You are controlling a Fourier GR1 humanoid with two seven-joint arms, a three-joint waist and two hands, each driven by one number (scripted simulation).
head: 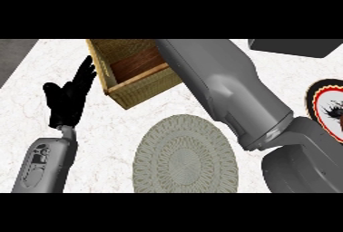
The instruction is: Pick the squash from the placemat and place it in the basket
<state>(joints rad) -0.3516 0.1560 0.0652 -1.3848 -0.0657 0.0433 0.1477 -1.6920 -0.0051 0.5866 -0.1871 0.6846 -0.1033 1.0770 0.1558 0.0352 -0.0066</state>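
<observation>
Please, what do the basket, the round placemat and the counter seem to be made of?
Basket: looks like woven straw or wicker, tan, with a fine weave on its walls; its inside bottom looks like dark wood. Placemat: seemingly woven fibre or cord, pale grey-beige, in ringed patterns. Counter: probably marble or similar stone, white with faint veins.

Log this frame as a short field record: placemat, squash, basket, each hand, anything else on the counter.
placemat: round woven placemat, nothing on it
squash: not visible
basket: wicker basket beyond the placemat, its right part hidden by the right forearm
left hand: left hand open, fingers up, resting at the view's left
right hand: not in view; forearm reaches over the basket
other: patterned plate at the right edge
counter: white marbled counter
</observation>
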